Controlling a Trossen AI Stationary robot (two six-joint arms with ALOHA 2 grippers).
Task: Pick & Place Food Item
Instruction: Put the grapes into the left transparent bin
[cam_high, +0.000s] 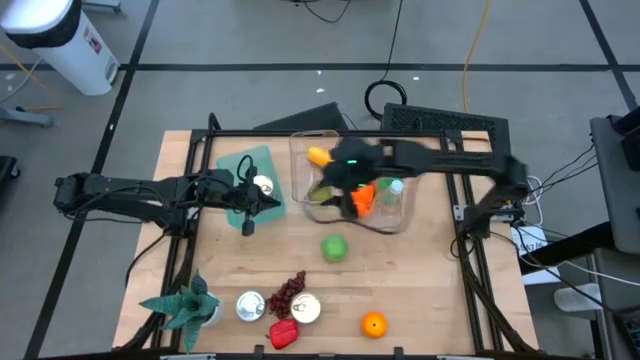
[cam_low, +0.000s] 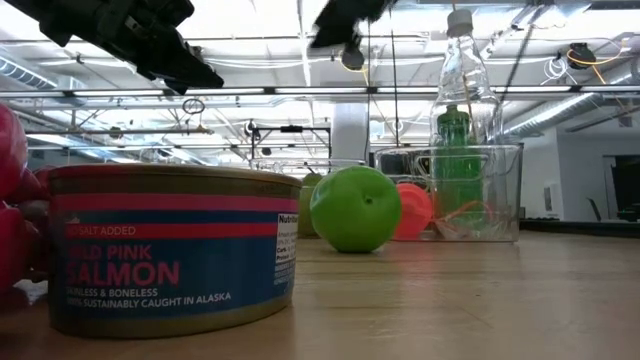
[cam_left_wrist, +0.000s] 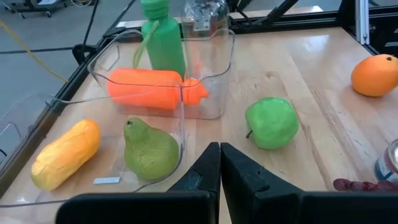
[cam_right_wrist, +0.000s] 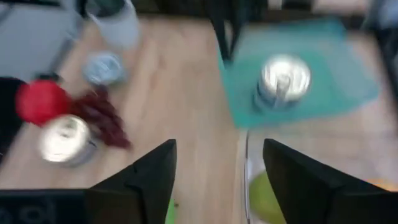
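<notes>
Food items are seen partly sorted: inside two clear bins (cam_left_wrist: 205, 102) lie a yellow squash (cam_left_wrist: 65, 154), a green pear (cam_left_wrist: 149, 149), an orange bottle (cam_left_wrist: 152, 88) and a green bottle (cam_left_wrist: 163, 43), so several placements are judged done. Still out on the worktop (cam_high: 420, 290) are a green apple (cam_high: 334, 248) just beside the bins' near wall, an orange (cam_high: 374, 324) well apart from the bins toward the worktop's near edge, a red pepper (cam_high: 283, 333), a bunch of dark grapes (cam_high: 290, 292) and two cans (cam_high: 248, 305) near the pepper. A further can (cam_high: 263, 186) rests on a teal mat (cam_high: 232, 172) beside the bins.

The right hand (cam_high: 352, 192) is moving fast over the bins with its fingers apart and nothing between them, which is judged to be a release just made. The left hand (cam_high: 268, 204) hovers beside the bins, over the mat's edge, fingers pressed together and empty.

Which item is meant next cannot be told. The right hand is smeared in the overhead view, so its exact height above the bins is unclear. In the low view a salmon can (cam_low: 170, 250) blocks much of the worktop, and the bins' contents are seen only through their walls.
</notes>
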